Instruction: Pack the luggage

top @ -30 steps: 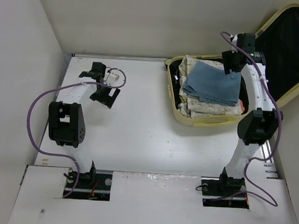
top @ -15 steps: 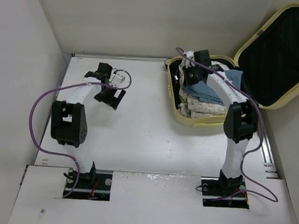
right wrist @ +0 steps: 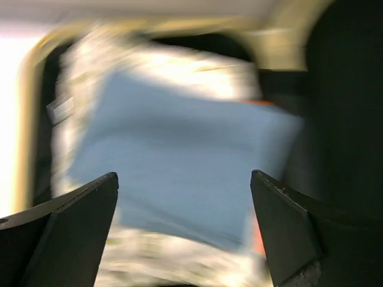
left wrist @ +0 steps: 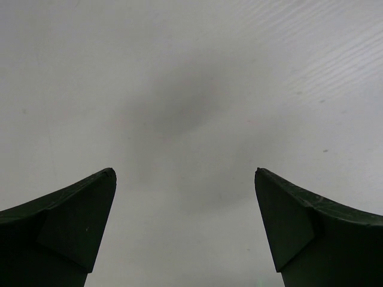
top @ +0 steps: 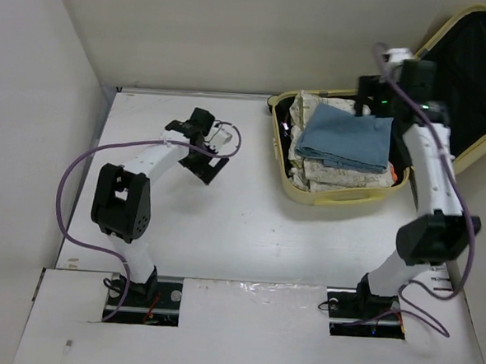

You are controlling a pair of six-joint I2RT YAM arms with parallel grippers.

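Now the right gripper [right wrist: 184,179] hangs spread above the blue cloth [top: 346,139] in the luggage [top: 341,198], left gripper [left wrist: 185,173] spread too.

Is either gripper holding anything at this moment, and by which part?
Nothing is held. The left gripper is open over the table; the right gripper is open, pointed at the folded blue cloth in the luggage.

the picture is motion-blurred. the right claw [right wrist: 184,174] stands spread and empty. beyond it, a blue cloth [right wrist: 179,143] lies on patterned fabric [right wrist: 179,60] inside the luggage [right wrist: 27,119].
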